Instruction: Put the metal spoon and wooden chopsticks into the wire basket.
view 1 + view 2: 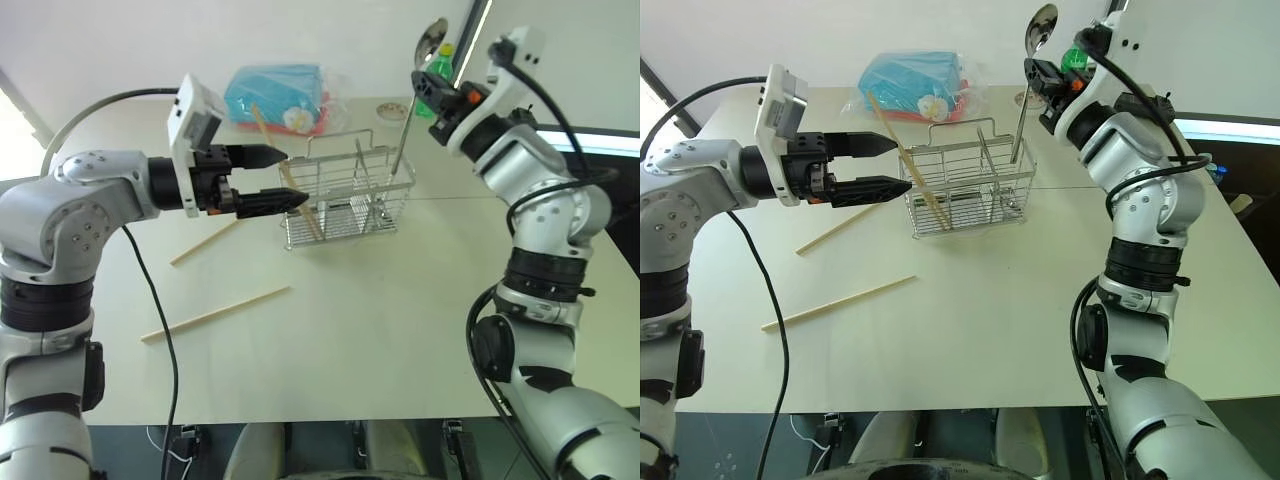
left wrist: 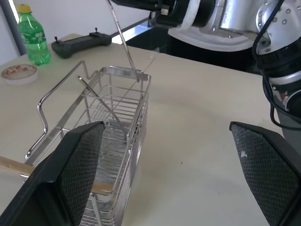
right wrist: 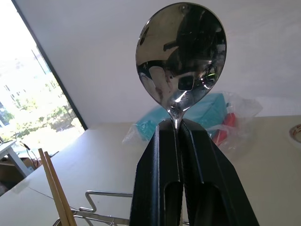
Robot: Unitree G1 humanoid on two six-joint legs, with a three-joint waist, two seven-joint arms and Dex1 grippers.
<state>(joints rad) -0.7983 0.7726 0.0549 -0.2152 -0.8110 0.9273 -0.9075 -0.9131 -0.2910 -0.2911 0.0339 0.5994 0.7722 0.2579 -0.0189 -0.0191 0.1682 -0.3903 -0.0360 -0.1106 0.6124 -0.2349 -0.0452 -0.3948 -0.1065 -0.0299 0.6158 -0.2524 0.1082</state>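
Right end effector (image 3: 176,129) raised, gripping metal spoon (image 3: 182,56)

I can read no words, numbers or brand names anywhere before me. The green bottle (image 2: 33,35) on the bench (image 1: 400,330) wears a label, but its print is too small for me to make out. The tape roll (image 2: 19,73) beside it carries red marks that I cannot resolve into letters. The blue packet (image 1: 275,95) in clear plastic shows a white and yellow flower motif, no legible writing.
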